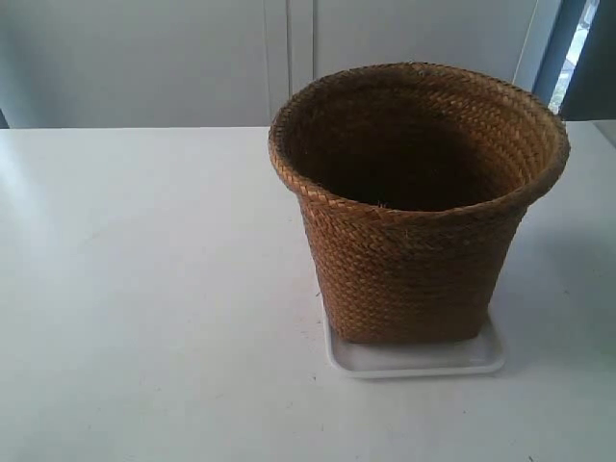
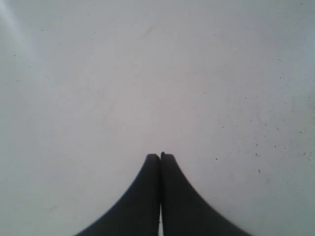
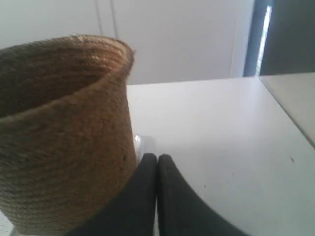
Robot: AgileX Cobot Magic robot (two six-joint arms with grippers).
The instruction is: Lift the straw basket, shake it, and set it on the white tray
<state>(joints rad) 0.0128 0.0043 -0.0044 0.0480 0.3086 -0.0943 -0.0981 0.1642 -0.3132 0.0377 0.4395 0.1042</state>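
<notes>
The brown woven straw basket (image 1: pixel 414 212) stands upright on the white tray (image 1: pixel 414 361), right of the table's middle in the exterior view. No arm shows in that view. In the right wrist view the basket's wall (image 3: pixel 59 147) fills one side, with a sliver of the tray (image 3: pixel 138 142) behind it. My right gripper (image 3: pixel 157 156) is shut and empty, held above the table, back from the basket. My left gripper (image 2: pixel 160 155) is shut with nothing in it, over bare white table, and neither basket nor tray appears in its view.
The white table (image 1: pixel 144 289) stretches wide to the left of the basket. A pale wall with panel seams (image 1: pixel 289 58) stands behind it. The table's side edge (image 3: pixel 288 113) runs past the right gripper, with a dark opening (image 3: pixel 285 34) beyond.
</notes>
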